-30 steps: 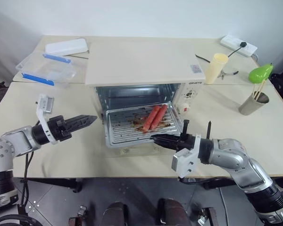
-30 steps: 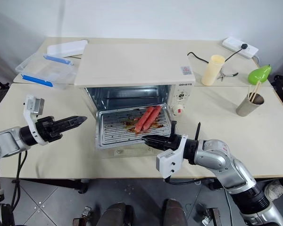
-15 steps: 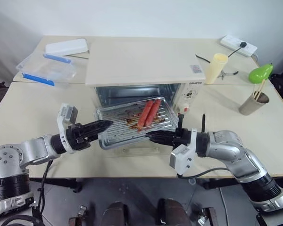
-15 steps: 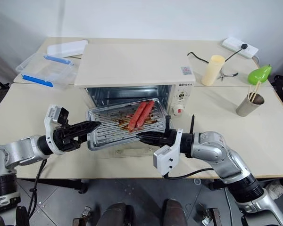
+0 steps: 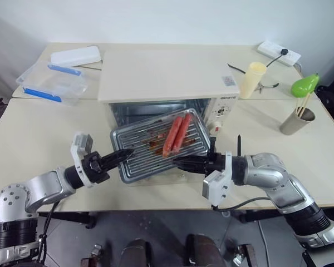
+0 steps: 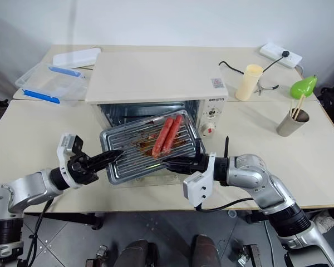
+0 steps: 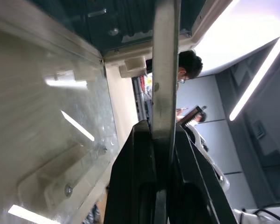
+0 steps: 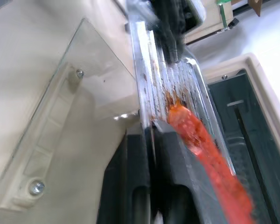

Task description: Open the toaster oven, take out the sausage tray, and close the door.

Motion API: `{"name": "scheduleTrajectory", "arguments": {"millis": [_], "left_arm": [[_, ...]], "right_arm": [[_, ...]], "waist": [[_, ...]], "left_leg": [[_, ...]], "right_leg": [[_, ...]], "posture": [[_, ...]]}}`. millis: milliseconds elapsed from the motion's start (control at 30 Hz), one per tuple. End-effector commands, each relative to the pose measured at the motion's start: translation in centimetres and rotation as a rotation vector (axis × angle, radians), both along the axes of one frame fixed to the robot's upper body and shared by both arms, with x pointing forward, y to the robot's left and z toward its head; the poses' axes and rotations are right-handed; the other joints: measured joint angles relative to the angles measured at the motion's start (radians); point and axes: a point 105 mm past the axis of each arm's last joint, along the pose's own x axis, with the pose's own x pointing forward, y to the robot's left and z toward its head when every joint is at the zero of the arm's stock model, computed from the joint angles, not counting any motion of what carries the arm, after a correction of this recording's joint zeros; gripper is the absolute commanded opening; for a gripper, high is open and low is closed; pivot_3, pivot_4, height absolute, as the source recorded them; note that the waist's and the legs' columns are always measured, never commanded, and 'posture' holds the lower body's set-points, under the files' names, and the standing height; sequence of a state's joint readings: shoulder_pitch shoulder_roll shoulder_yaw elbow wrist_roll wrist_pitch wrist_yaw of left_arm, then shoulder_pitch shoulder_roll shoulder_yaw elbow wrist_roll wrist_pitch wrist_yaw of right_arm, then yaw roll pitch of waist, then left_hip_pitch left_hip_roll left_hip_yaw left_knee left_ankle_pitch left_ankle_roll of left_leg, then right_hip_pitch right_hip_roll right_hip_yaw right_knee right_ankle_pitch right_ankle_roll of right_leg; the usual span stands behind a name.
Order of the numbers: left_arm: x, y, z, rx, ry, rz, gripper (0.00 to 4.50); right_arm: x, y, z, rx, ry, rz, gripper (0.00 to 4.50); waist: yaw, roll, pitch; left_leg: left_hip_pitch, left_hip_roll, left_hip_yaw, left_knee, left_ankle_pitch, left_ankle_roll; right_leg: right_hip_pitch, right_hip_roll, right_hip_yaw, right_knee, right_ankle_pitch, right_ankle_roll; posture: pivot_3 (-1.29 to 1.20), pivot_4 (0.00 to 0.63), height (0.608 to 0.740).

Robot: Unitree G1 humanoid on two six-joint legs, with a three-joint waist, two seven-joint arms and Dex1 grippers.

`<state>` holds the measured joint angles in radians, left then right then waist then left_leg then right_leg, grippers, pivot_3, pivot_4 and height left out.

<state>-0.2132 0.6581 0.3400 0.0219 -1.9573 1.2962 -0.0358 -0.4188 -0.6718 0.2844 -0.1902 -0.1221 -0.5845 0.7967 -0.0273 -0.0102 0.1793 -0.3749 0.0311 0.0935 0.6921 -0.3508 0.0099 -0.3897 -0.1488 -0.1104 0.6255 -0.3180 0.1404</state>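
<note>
1. Grippers first, nearest the edge of the table [image 5: 39, 119]: the left gripper [image 5: 124, 154] is clamped on the left rim of the sausage tray [image 5: 150, 158], and the left wrist view shows the thin metal edge pinched between its two black fingers [image 7: 133, 186].
2. The right gripper [image 5: 181, 163] is closed on the tray's front-right rim, with the edge sandwiched between its fingers [image 8: 135, 177] in the right wrist view (the grip there looks lighter, so treat it as the weaker hold).
3. The tray hangs in the air between the two arms, above the door [image 5: 156, 177], which lies open and flat in front of the toaster oven [image 5: 167, 75]. It is tilted, far edge higher, and the two sausages [image 5: 174, 134] lie side by side on its ribbed bottom toward the right.
4. To finish this step well, level the tray before moving it, since round sausages may roll on a slope; both arms should move together so neither rim twists out of its pinch.
5. Carry it clear of the glass door to bare table, set it down flat, and only then release.
6. Beyond, the oven cavity stands empty; the door is not yet closed.
</note>
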Motion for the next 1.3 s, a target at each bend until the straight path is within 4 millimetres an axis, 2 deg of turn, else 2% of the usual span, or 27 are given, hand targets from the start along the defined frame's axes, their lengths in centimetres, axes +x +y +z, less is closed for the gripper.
{"name": "scheduleTrajectory", "arguments": {"millis": [33, 167, 233, 300, 367, 533, 667, 767, 867, 1033, 1200, 1300], "left_arm": [[-0.9, 0.4, 0.3, -0.032, -0.006, -0.036, 0.0], [-3.4, 3.1, 0.8, -0.075, 0.007, -0.087, 0.0], [-4.4, 3.8, 0.6, -0.059, 0.029, -0.093, 0.0], [-5.4, 4.4, 0.5, -0.048, 0.048, -0.092, 0.0], [-6.3, 5.0, 0.1, -0.04, 0.07, -0.068, 0.0], [-7.7, 7.5, -0.3, -0.064, 0.061, 0.099, 0.0], [-8.8, 9.1, -0.9, -0.067, 0.06, 0.241, 0.0], [-9.7, 10.0, -1.5, -0.075, 0.068, 0.334, 0.0], [-10.4, 10.7, -1.6, -0.093, 0.052, 0.408, 0.0], [-12.4, 13.2, -2.5, -0.161, 0.023, 0.665, 0.0], [-13.4, 12.9, -3.7, -0.209, 0.043, 0.743, 0.0], [-13.2, 13.0, -4.0, -0.223, 0.039, 0.789, 0.0]], "right_arm": [[-0.9, 0.0, 2.3, 0.109, 0.022, 0.047, 1.47], [-1.7, -1.4, 3.6, 0.245, 0.397, 0.057, 2.69], [-1.9, -2.1, 4.3, 0.288, 0.505, 0.062, 3.25], [-1.8, -3.2, 4.7, 0.326, 0.573, 0.047, 3.25], [-1.7, -4.5, 4.3, 0.33, 0.643, 0.016, 3.25], [0.5, -9.0, 1.9, 0.371, 0.817, -0.18, 3.25], [1.9, -11.4, -0.2, 0.411, 0.912, -0.288, 3.25], [2.7, -12.6, -1.2, 0.459, 0.961, -0.336, 2.66], [2.7, -12.8, -1.9, 0.433, 0.98, -0.349, 1.65], [3.2, -13.9, -4.3, 0.418, 1.059, -0.415, 0.03], [4.0, -13.9, -5.8, 0.412, 1.103, -0.435, 0.03], [4.1, -13.5, -6.6, 0.388, 1.137, -0.43, 0.03]], "waist": [[0.0, 0.0, 0.0], [0.0, 0.0, 0.0], [0.001, 0.0, 0.0], [0.002, 0.0, 0.0], [0.005, 0.0, 0.0], [0.01, 0.0, 0.0], [0.012, 0.0, 0.0], [0.011, 0.0, 0.0], [0.012, 0.0, 0.0], [0.012, 0.0, 0.0], [0.017, 0.0, 0.0], [0.023, 0.0, 0.0]], "left_leg": [[0.0, 0.0, 0.0, 0.0, 0.0, 0.0], [0.0, 0.0, 0.0, -0.001, 0.0, 0.0], [0.0, 0.0, 0.0, -0.002, 0.0, 0.0], [0.0, 0.001, 0.0, -0.002, 0.0, 0.001], [0.0, 0.002, 0.0, -0.002, -0.001, 0.001], [0.0, 0.001, 0.001, -0.002, -0.002, 0.003], [0.0, 0.002, 0.003, -0.002, -0.002, 0.003], [0.0, 0.002, 0.004, -0.002, -0.002, 0.003], [0.0, 0.002, 0.005, -0.003, -0.002, 0.003], [0.0, 0.002, 0.006, -0.003, -0.002, 0.004], [0.0, 0.002, 0.007, -0.002, -0.002, 0.004], [0.001, 0.002, 0.007, -0.002, -0.002, 0.004]], "right_leg": [[0.0, 0.0, 0.0, 0.0, 0.0, 0.0], [-0.001, 0.0, 0.0, 0.0, 0.0, 0.0], [-0.001, 0.0, 0.0, 0.0, 0.0, 0.0], [-0.001, -0.001, 0.001, 0.0, 0.0, -0.001], [0.0, -0.001, 0.002, -0.002, -0.001, -0.001], [0.0, -0.001, 0.005, -0.004, -0.001, -0.001], [0.0, -0.001, 0.006, -0.005, -0.001, -0.002], [0.0, -0.002, 0.006, -0.005, -0.001, -0.002], [-0.001, -0.002, 0.006, -0.005, -0.002, -0.003], [-0.001, -0.002, 0.007, -0.006, -0.002, -0.003], [-0.001, -0.002, 0.007, -0.007, -0.002, -0.004], [-0.001, -0.002, 0.007, -0.007, -0.002, -0.005]], "posture": [[0.0, 0.15, 0.74], [0.0, 0.15, 0.74], [0.0, 0.15, 0.74], [0.0, 0.15, 0.74], [0.0, 0.15, 0.74], [0.0, 0.15, 0.74], [0.0, 0.15, 0.74], [0.0, 0.15, 0.74], [0.0, 0.15, 0.74], [0.0, 0.15, 0.74], [0.0, 0.15, 0.74], [0.0, 0.15, 0.74]]}}
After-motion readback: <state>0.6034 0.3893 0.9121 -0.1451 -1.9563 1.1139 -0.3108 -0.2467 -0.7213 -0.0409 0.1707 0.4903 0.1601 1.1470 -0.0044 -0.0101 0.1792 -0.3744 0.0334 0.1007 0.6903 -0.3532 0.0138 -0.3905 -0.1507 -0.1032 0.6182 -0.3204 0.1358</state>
